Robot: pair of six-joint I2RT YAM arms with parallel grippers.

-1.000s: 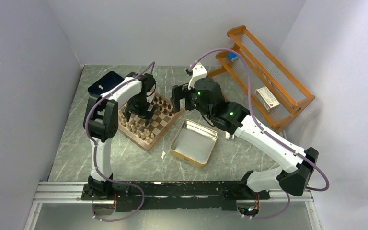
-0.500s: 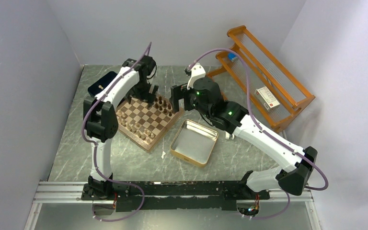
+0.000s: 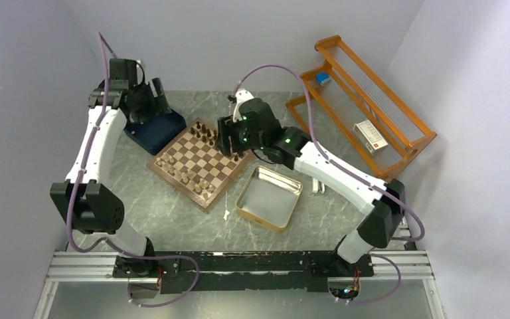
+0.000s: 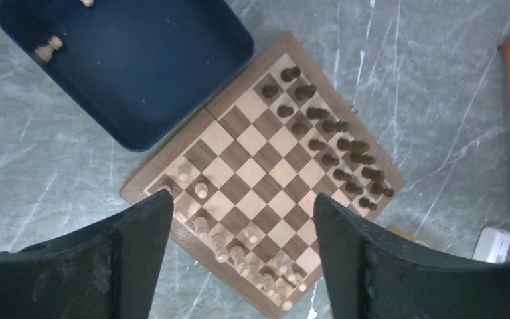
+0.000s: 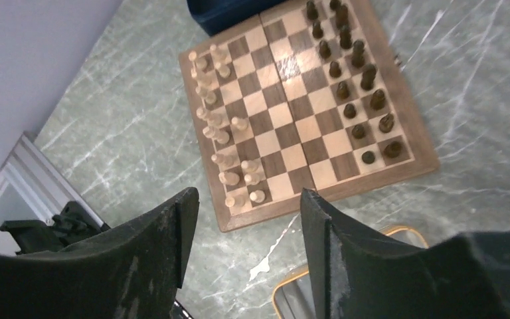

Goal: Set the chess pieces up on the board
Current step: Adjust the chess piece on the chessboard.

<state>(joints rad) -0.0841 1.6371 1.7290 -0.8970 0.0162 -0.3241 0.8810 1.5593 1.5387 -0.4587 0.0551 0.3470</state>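
Observation:
The board [image 3: 202, 159] lies diagonally on the marble table. Dark chess pieces [image 4: 332, 143] line its far right side and pale chess pieces [image 4: 239, 246] its near left side. Two more pale pieces [image 4: 48, 48] lie in the navy tray [image 4: 139, 66]. My left gripper [image 3: 153, 100] hangs high over the tray and the board's left corner. In its wrist view the left gripper [image 4: 242, 198] is open and holds nothing. My right gripper [image 3: 229, 136] is over the board's right corner by the dark pieces [image 5: 358, 86]. It [image 5: 249, 194] is open and empty.
A silver gold-rimmed tin [image 3: 270, 197] sits to the right of the board, and its rim [image 5: 292, 286] shows under the right fingers. An orange wooden rack [image 3: 365, 106] holding a small box stands at the back right. Grey walls close in the table on the left and at the back.
The left arm has lifted off the board and swung back left to above the navy tray. The right gripper has shifted left over the board's corner, and its jaws have narrowed somewhat.

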